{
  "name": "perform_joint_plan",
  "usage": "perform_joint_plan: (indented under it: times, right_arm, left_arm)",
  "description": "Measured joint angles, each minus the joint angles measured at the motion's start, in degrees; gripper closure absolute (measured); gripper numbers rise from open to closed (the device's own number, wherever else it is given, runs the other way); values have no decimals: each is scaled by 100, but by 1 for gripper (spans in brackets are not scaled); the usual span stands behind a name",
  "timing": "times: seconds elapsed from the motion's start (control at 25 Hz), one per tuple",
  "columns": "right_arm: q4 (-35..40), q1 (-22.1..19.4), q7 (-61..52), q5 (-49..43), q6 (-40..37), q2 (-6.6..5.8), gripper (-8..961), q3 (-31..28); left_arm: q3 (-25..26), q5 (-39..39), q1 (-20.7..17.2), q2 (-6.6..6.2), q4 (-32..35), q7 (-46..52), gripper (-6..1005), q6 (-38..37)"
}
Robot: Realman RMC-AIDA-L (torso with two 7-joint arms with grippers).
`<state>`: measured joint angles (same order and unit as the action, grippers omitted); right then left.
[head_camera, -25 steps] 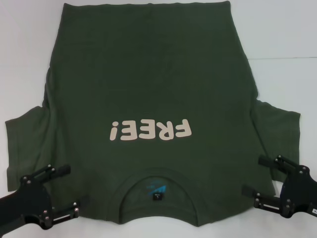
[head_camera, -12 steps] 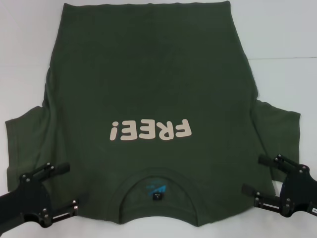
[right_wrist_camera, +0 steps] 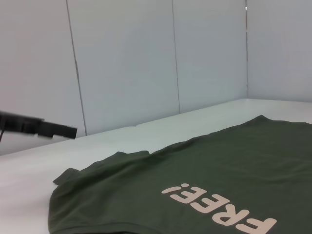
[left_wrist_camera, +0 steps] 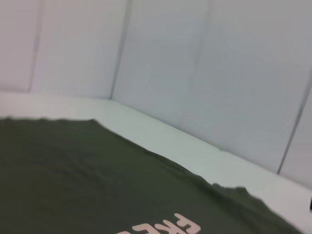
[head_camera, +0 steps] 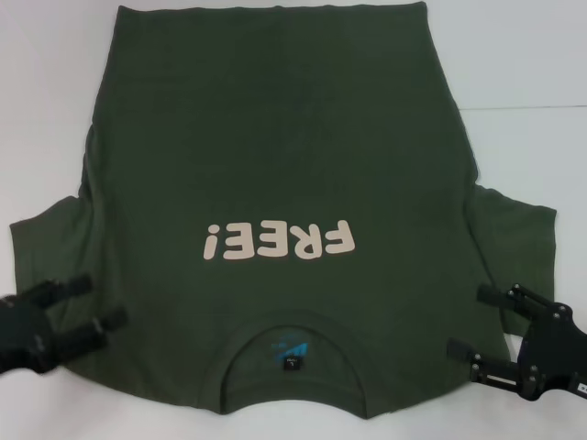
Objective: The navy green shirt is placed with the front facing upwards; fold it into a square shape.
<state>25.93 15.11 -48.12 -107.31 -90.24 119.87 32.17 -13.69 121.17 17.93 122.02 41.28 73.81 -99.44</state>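
The navy green shirt [head_camera: 275, 165] lies flat and face up on the white table, its collar [head_camera: 289, 353] toward me and the cream "FREE!" lettering [head_camera: 275, 240] upside down in the head view. My left gripper [head_camera: 96, 305] is open over the shirt's left sleeve [head_camera: 41, 247]. Open too, my right gripper [head_camera: 466, 321] sits beside the right shoulder, near the right sleeve [head_camera: 514, 243]. The left wrist view shows the shirt [left_wrist_camera: 97, 180] and part of the lettering. In the right wrist view the shirt [right_wrist_camera: 195, 180] spreads out, with one finger of the left gripper [right_wrist_camera: 36, 126] beyond it.
White table [head_camera: 523, 64] surrounds the shirt, with bare room at the far right and far left. Pale wall panels [right_wrist_camera: 146, 58] stand behind the table in both wrist views.
My left gripper has drawn back to the left and up along the left sleeve. The right gripper and the shirt have stayed put.
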Motion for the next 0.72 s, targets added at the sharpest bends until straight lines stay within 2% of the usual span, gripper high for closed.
perform_joint_plan:
  times: [0.04, 0.32, 0.52, 0.72]
  right_arm:
    - [0, 0, 0, 0, -4, 0, 34, 0]
    - [0, 0, -12, -1, -24, 0, 33, 0]
    - [0, -6, -16, -1, -35, -7, 33, 0]
    - [0, 3, -22, -20, -55, -9, 33, 2]
  left_arm:
    - [0, 0, 0, 0, 0, 0, 152, 0]
    - [-2, 279, 334, -433, 544, 2933, 153, -128]
    - [0, 1614, 782, -749, 971, 4948, 152, 31]
    - [-63, 2552, 1132, -897, 1028, 5668, 158, 189]
